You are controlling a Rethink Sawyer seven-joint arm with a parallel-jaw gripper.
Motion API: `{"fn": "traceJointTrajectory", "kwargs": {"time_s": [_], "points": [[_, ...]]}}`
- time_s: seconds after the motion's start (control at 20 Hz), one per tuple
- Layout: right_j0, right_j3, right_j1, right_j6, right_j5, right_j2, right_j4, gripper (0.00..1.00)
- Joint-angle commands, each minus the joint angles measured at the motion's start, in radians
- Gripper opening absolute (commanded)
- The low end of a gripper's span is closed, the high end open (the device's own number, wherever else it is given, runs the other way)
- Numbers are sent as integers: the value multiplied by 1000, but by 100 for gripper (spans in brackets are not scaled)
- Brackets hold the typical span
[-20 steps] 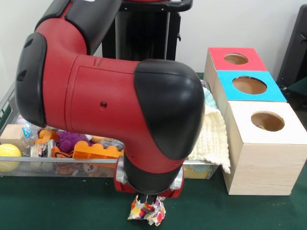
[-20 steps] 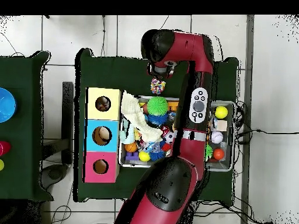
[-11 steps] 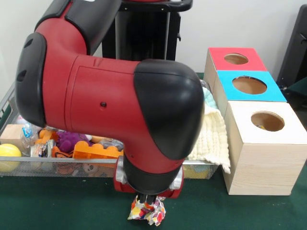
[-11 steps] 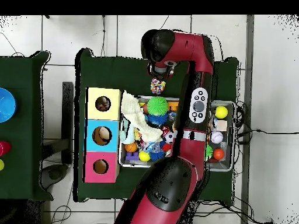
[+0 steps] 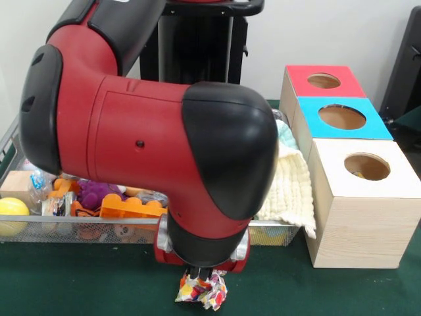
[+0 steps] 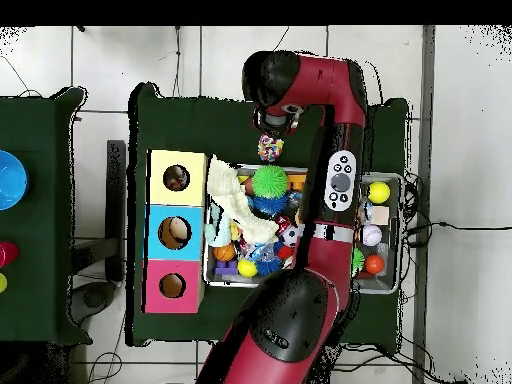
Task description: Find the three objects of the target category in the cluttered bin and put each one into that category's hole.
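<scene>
My gripper (image 5: pixel 201 275) is low over the green table in front of the wire bin (image 5: pixel 72 231). Its fingers stand close together, pressed into the top of a crumpled multicoloured patchwork ball (image 5: pixel 202 291). Seen from above, the same ball (image 6: pixel 268 148) lies just outside the bin's edge, under the gripper (image 6: pixel 272 130). The bin holds an orange block (image 5: pixel 131 207), a purple spiky toy (image 5: pixel 97 191), a yellow ball (image 5: pixel 12 209) and a green spiky ball (image 6: pixel 269 181). Three hole boxes stand in a row: red (image 5: pixel 323 81), blue (image 5: pixel 342 117) and cream (image 5: pixel 367 166).
A cream cloth (image 5: pixel 289 191) hangs over the bin's end beside the boxes. My big red arm (image 5: pixel 145 131) covers most of the bin in the front view. Another green table with a blue dish (image 6: pixel 8 180) sits at the overhead view's left.
</scene>
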Motion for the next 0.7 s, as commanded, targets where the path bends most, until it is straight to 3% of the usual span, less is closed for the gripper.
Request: {"fn": "traceJointTrajectory", "kwargs": {"time_s": [0.05, 0.5, 0.55, 0.7], "points": [[-21, 20, 17, -26, -89, -49, -18, 0], [-19, 15, 18, -13, -110, -49, -22, 0], [-19, 12, 20, -14, -98, -45, -21, 100], [-18, 5, 21, -23, -94, -39, -30, 100]]}}
